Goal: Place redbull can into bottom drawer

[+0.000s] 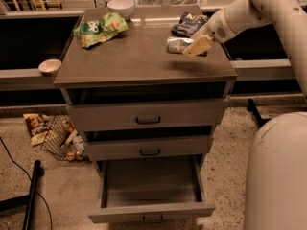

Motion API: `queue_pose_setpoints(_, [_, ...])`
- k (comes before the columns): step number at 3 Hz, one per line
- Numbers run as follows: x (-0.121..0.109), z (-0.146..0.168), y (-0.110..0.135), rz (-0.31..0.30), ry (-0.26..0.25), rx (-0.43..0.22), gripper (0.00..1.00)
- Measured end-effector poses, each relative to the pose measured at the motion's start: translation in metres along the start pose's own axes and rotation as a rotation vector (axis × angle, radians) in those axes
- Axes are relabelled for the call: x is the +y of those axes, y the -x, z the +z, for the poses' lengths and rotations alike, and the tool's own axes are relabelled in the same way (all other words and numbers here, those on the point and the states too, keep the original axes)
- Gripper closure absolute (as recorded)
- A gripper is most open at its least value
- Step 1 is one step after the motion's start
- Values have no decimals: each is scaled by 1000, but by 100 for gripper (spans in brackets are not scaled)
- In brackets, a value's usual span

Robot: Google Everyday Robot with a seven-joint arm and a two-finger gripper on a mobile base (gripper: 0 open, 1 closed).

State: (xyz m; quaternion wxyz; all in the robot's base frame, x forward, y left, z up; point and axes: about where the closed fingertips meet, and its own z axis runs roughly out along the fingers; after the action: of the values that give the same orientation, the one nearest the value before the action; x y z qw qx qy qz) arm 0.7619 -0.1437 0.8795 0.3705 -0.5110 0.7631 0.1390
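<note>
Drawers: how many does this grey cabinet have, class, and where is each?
3. The top drawer sits under the cabinet top, the middle drawer below it, the bottom drawer lowest, pulled out. None seem hidden. The gripper is at the redbull can on top.

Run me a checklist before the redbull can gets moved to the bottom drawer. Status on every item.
1. Bottom drawer pulled open: ok.
2. Nothing visible inside that drawer to block the drop: ok.
3. Redbull can located, lying on its side on the cabinet top: ok.
4. End effector at the can's right end: ok.
5. Firm hold on the can: cannot tell.
6. Dark blue snack bag apart from the can: cannot tell, it lies close behind.
</note>
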Motion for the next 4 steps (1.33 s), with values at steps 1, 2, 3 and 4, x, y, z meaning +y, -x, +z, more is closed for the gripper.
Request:
queue_pose_setpoints(1, [27,-15,6,-5,7,-48,100])
queue_pose_setpoints(2, [57,-14,5,27,1,-135,100])
queue_pose_setpoints(3, [75,13,-8,49,35,-125,100])
queue_pose_setpoints(4, [76,15,-8,47,42,-123,100])
